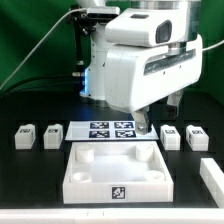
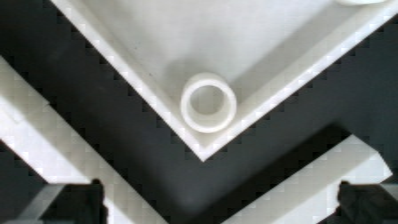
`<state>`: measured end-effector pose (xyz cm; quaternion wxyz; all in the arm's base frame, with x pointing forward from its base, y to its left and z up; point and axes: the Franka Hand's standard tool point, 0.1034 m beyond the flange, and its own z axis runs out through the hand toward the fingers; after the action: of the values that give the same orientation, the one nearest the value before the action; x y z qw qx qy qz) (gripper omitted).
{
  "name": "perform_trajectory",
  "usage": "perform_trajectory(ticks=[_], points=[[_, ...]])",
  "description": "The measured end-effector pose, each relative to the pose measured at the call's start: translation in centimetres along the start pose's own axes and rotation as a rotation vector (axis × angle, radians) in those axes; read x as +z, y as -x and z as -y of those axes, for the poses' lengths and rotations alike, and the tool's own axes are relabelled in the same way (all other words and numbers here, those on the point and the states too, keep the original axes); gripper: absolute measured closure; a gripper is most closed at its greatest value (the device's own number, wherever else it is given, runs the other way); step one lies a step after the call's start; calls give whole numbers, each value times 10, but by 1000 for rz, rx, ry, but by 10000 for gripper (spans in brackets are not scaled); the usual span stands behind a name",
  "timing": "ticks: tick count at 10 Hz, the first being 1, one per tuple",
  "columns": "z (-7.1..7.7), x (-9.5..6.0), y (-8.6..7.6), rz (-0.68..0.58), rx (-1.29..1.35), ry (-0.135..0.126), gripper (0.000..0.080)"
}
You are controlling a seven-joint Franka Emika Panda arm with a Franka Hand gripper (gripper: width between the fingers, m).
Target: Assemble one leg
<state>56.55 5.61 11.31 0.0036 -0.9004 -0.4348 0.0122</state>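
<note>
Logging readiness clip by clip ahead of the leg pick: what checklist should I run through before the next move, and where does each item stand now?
1. The gripper is empty: ok, the jaws are apart with nothing between them.
2. A leg is free to pick: ok, two stand at the exterior view's right of the marker board.
3. The gripper is lined up over a leg: not ok, the wrist view shows only a corner of the tray.
4. The corner socket is free: ok, nothing sits in it.
5. Which tray corner lies under the wrist: cannot tell.
</note>
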Motion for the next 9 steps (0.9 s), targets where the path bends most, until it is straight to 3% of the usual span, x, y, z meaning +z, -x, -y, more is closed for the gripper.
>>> perform_trajectory(ticks=[7, 8, 9], points=[[0, 0, 1, 1, -93, 0, 150], [2, 3, 3, -2, -197, 4, 150], [16, 15, 20, -22, -353, 28, 150]])
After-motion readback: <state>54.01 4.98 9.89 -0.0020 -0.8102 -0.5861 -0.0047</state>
